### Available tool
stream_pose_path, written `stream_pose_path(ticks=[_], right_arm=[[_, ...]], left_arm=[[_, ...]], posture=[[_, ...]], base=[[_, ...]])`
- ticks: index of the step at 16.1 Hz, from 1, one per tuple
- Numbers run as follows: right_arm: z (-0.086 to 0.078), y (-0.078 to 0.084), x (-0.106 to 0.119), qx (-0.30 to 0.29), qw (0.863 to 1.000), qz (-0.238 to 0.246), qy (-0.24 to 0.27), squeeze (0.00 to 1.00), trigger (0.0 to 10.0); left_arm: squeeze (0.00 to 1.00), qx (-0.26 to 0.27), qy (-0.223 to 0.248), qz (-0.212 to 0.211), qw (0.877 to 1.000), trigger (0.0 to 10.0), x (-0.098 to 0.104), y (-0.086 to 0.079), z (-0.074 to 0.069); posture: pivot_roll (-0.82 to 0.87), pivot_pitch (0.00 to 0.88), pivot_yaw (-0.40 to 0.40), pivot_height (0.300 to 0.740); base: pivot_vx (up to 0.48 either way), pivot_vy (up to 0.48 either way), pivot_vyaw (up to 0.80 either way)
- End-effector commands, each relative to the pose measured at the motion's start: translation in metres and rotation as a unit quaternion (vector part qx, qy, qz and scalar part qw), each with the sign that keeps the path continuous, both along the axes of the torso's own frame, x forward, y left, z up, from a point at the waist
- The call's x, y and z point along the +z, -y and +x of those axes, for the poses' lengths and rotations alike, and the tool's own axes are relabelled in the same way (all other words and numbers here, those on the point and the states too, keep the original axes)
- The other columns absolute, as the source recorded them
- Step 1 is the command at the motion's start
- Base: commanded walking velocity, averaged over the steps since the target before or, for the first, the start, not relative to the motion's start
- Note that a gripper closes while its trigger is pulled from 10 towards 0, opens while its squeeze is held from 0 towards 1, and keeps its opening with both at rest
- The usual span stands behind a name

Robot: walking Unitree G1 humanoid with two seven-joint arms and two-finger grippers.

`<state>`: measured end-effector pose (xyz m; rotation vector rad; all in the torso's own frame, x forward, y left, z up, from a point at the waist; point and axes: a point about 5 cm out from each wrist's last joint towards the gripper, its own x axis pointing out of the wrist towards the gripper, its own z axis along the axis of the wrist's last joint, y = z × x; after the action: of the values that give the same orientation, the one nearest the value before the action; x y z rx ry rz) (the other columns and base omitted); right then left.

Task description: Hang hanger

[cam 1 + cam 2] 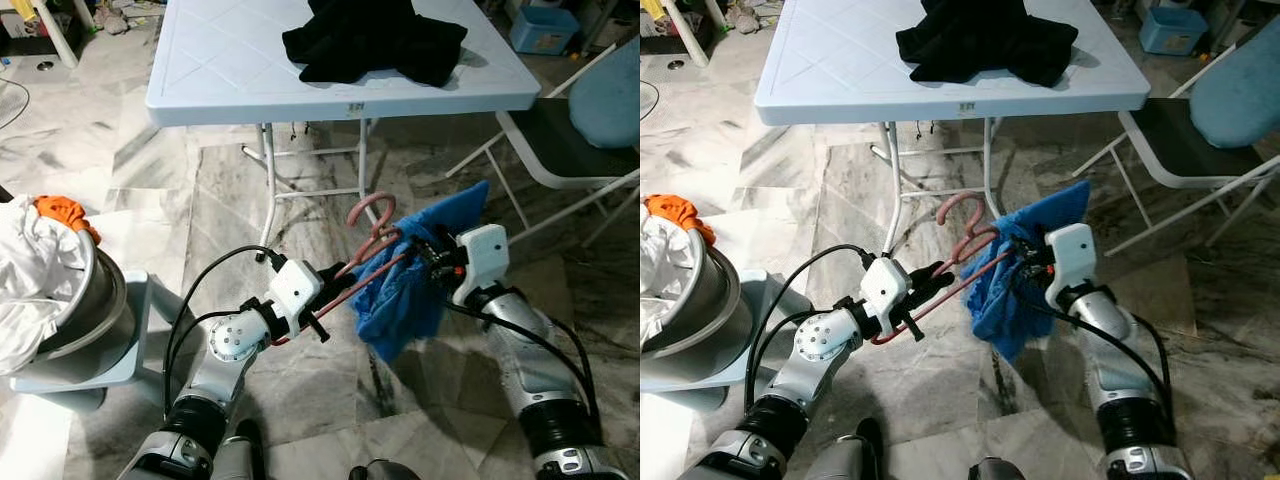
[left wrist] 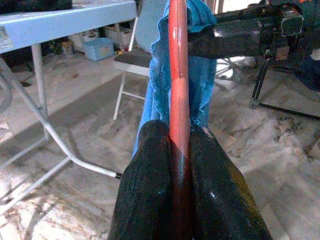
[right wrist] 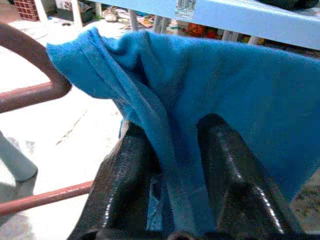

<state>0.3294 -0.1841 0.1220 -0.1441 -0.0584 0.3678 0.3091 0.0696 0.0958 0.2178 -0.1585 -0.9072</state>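
You have the reddish-pink metal clothes hanger (image 1: 365, 262) held in mid-air in front of the robot, above the grey marble floor (image 1: 230, 200) and short of the light blue folding plastic table (image 1: 220, 60). Your left gripper (image 2: 179, 165) is clamped on one of the hanger's sloping shoulder arms, both black fingers (image 2: 147, 180) pressed against it, with the hook pointing up and away toward the table. Your right gripper (image 3: 172, 165) is pinching a fold of the bright blue cloth garment (image 1: 415, 270), which is draped over the far end of the hanger and hangs mostly off one side. That lopsided drape is your main risk: judging by how little cloth sits across the rod, pulling the two arms apart or tilting the hanger could slide the garment off onto the floor. The left grip is on a thin, smooth rod, so the hanger may well rotate in the fingers if the cloth's weight shifts, swinging the hook out of line. I see no rail or rack here, so you will likely have to turn or walk, and that motion could shake the load. Mind the table's white metal legs (image 1: 270, 190) and the white folding chair with a blue cushion (image 1: 590, 110) on the right, either of which could snag the cloth. A black garment (image 1: 375, 35) lies on the tabletop, well apart from your work.
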Motion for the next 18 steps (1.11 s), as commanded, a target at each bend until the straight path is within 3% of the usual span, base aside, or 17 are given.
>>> stream_pose_path(ticks=[1, 7, 9, 13, 16, 18], right_arm=[[-0.003, 0.004, -0.002, -0.001, 1.000, 0.003, -0.002, 0.00, 0.0], [-0.002, 0.004, -0.001, 0.006, 1.000, 0.005, 0.001, 0.00, 0.0], [0.001, 0.012, 0.004, -0.028, 0.999, 0.012, 0.014, 0.00, 0.0], [0.004, 0.016, 0.017, -0.049, 0.998, 0.013, 0.044, 0.00, 0.0], [0.015, 0.028, 0.040, -0.110, 0.990, 0.015, 0.083, 0.00, 0.0], [0.021, 0.037, 0.051, -0.157, 0.983, 0.007, 0.096, 0.00, 0.0]], left_arm=[[0.00, -0.005, 0.011, 0.003, 1.000, 0.0, 0.004, 0.002, 0.001], [0.00, -0.005, 0.011, 0.015, 1.000, 0.0, 0.001, 0.001, 0.000], [0.00, 0.003, 0.022, 0.017, 1.000, 0.0, 0.001, 0.000, 0.000], [0.00, -0.005, 0.024, 0.077, 0.997, 0.0, -0.011, 0.003, -0.005], [0.00, -0.006, 0.017, 0.099, 0.995, 0.0, -0.021, -0.003, -0.012], [0.00, -0.020, 0.028, 0.138, 0.990, 0.0, -0.028, -0.010, -0.019]], posture=[[-0.09, 0.229, -0.034, 0.740], [-0.08, 0.228, -0.038, 0.740], [-0.09, 0.228, -0.040, 0.740], [-0.10, 0.224, -0.049, 0.740], [-0.10, 0.224, -0.050, 0.740], [-0.10, 0.224, -0.050, 0.740]], base=[[0.000, 0.000, 0.00], [0.000, 0.000, 0.00], [0.000, 0.000, 0.00], [0.000, 0.000, 0.00], [0.000, 0.000, 0.00], [0.000, 0.000, 0.00]])
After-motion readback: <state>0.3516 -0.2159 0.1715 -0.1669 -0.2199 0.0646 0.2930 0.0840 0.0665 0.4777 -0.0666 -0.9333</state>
